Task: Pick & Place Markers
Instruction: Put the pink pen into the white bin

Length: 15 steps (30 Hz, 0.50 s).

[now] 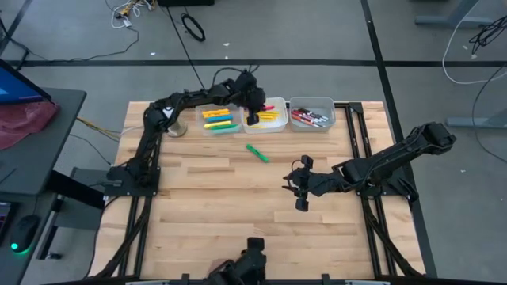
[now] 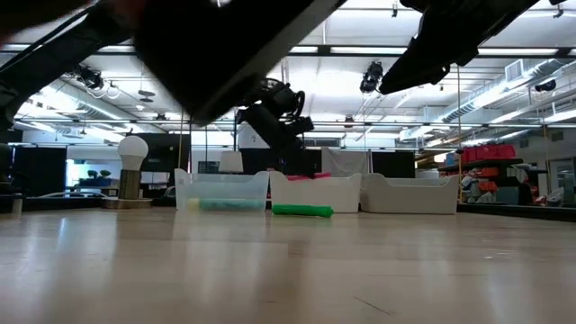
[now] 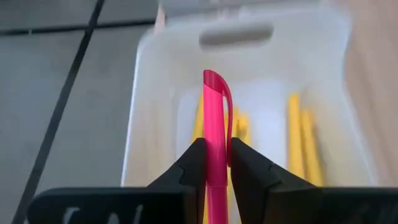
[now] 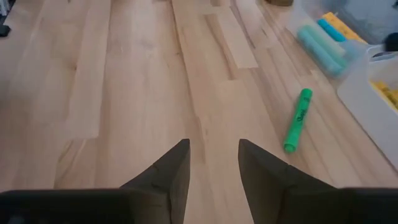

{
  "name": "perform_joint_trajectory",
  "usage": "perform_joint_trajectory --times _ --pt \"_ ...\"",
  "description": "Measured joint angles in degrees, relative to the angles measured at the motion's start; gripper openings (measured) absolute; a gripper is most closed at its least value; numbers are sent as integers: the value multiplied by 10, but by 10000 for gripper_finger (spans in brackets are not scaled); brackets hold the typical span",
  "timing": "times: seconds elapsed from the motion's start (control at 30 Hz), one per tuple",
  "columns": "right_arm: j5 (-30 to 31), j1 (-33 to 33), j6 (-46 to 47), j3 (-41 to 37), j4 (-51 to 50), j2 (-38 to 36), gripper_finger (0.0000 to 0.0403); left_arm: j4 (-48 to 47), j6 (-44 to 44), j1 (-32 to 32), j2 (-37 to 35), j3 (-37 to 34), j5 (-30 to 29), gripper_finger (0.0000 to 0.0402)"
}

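Closest to the left wrist camera, the left gripper (image 3: 217, 165) has its dark, wedge-shaped fingers (image 3: 189, 168) clamped on a glossy pink marker (image 3: 214, 124) with a slanted, clipped cap. It hangs over the middle bin (image 3: 155, 124), a smooth white plastic box with a slot handle, where yellow markers (image 3: 297, 134) lie lengthwise.

From above, three bins stand in a row at the far edge of the pale, plank-jointed wooden worktop (image 1: 222, 206): the left bin (image 1: 219, 119) holds yellow, green and blue markers, the right bin (image 1: 311, 115) red and dark ones.

A lone green marker (image 4: 296, 120) lies on the wood in front of the bins; only the right wrist view shows dark lettering along its barrel, unreadable.

The right gripper (image 4: 213, 163) hovers over bare wood, fingers parted, holding nothing.
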Motion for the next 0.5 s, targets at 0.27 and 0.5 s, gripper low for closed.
perform_joint_trajectory --times 0.27,0.5 --pt "13 -3 -10 0 4 0 137 -80 35 0 2 0 -49 66" --pt "13 -4 -11 0 4 0 137 -69 33 0 2 0 -34 100"
